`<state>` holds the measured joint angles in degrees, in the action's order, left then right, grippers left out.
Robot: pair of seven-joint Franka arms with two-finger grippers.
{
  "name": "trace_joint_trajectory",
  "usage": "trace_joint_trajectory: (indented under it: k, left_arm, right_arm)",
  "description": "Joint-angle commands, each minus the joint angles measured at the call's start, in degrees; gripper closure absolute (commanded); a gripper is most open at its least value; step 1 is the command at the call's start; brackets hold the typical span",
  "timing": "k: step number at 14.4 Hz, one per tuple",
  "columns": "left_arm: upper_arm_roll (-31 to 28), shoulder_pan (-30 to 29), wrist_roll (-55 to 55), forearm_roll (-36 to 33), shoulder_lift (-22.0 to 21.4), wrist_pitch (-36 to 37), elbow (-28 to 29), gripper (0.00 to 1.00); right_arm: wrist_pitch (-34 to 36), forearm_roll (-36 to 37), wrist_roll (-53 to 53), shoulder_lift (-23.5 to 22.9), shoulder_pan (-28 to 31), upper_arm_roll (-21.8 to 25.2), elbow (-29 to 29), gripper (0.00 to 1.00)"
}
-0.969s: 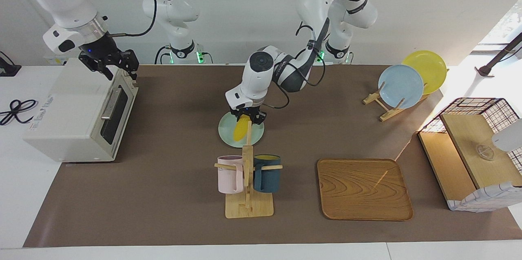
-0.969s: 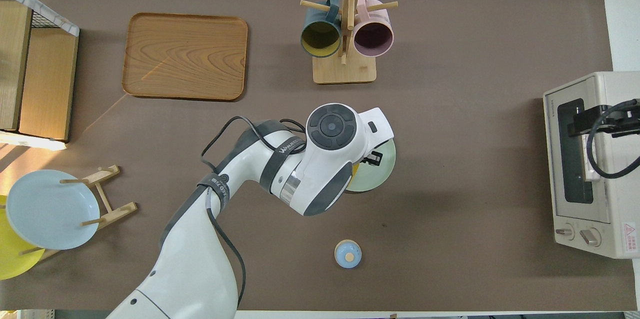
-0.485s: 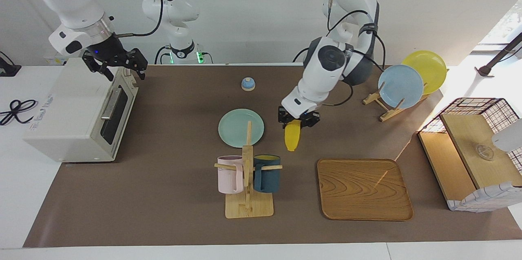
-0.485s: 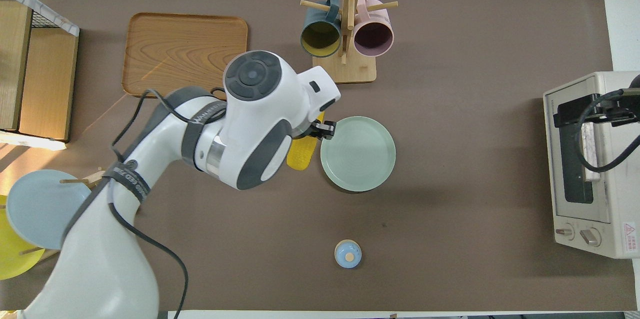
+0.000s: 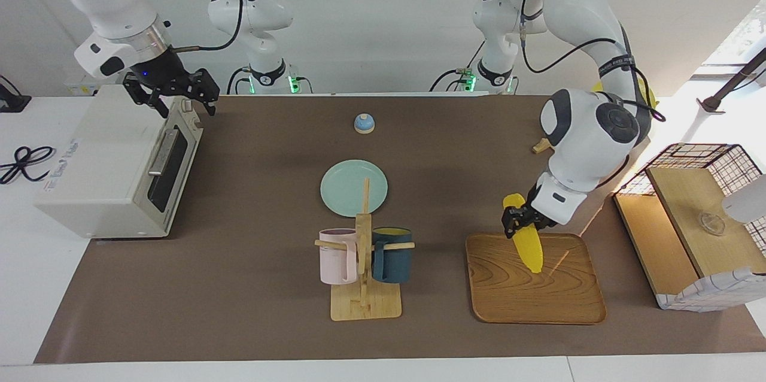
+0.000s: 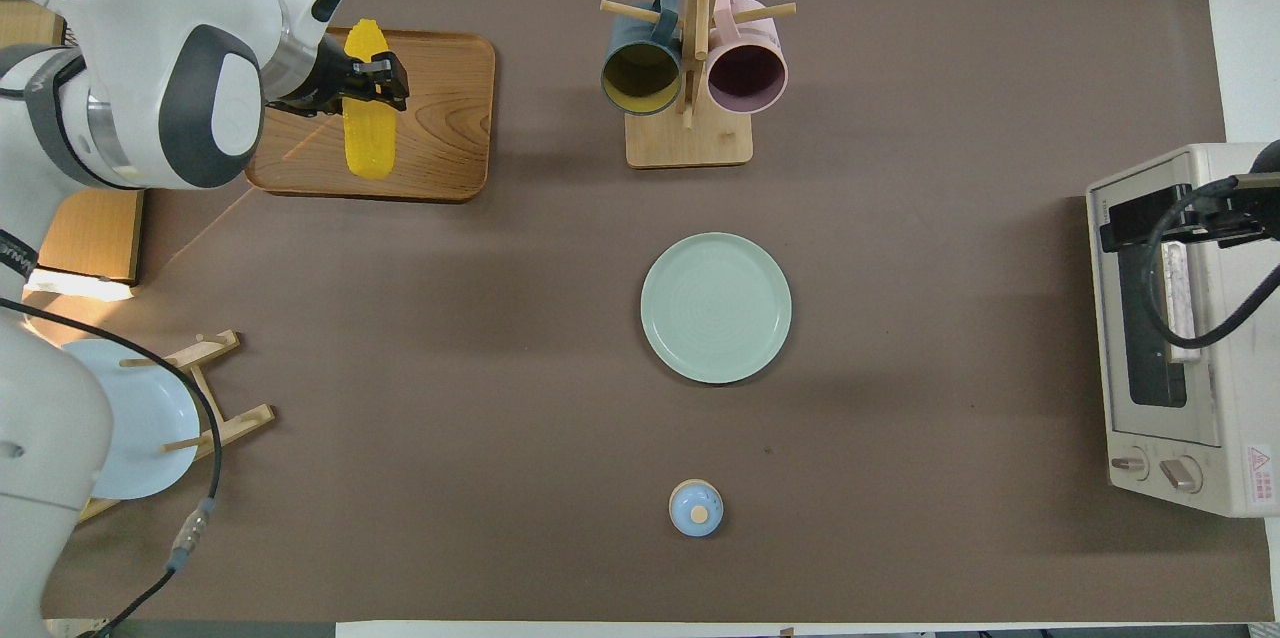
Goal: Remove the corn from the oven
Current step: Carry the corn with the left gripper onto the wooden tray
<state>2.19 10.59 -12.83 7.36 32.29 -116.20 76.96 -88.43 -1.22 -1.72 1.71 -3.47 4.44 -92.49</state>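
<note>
already off the green plate — the corn (image 5: 526, 242) hangs in the left gripper (image 5: 519, 221), clamped near its thick end, tip slanting down over the wooden tray (image 5: 534, 279). whether the tip touches the tray surface i cannot tell; in the overhead view the cob lies over the tray's middle, its upper end reaching past the rim.

right gripper (image 5: 176, 91) waits over the top front edge of the oven, at the right arm's end of the table, fingers spread wide, holding nothing. oven door looks closed.

step in hand, by my reading: set the corn down on the tray. notes for doing it well:
- lower until the low tip meets the wood, then lay the cob flatter before letting go — released at this slant it would likely tip and roll.
- a smooth, tapered cob rolls in a curve; keep it toward the tray's middle so the raised rim can stop it.
- part the fingers only once the cob's weight is on the tray, then lift straight up so a fingertip does not drag it.
- the wire basket (image 5: 697, 214) stands just beside the tray's edge toward the left arm's end; the elbow should stay clear of it on the way out.

mug rack (image 5: 364, 262), green plate (image 5: 353, 188) and small blue knob (image 5: 364, 123) sit toward the table's middle, out of the path.
</note>
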Motion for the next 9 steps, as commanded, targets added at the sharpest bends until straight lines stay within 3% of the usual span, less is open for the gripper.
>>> trace_joint_trajectory:
  k: [1, 6, 9]
  left_arm:
    - [0.62, -1.79, 2.19, -1.38, 9.88, 0.29, -11.04, 1.00]
    - [0.44, -3.82, 4.13, -4.10, 9.90, -5.15, -6.67, 1.00]
    - [0.44, -3.91, 3.87, -4.72, 6.82, -12.80, 2.56, 1.00]
  right_arm:
    - [1.60, 0.43, 0.58, -1.00, -0.93, 0.14, 1.88, 0.00]
    - [-0.33, 0.25, 0.66, -1.09, 0.04, 0.31, 1.09, 0.00]
    - [-0.51, 0.26, 0.58, -1.09, -0.05, 0.31, 1.17, 0.00]
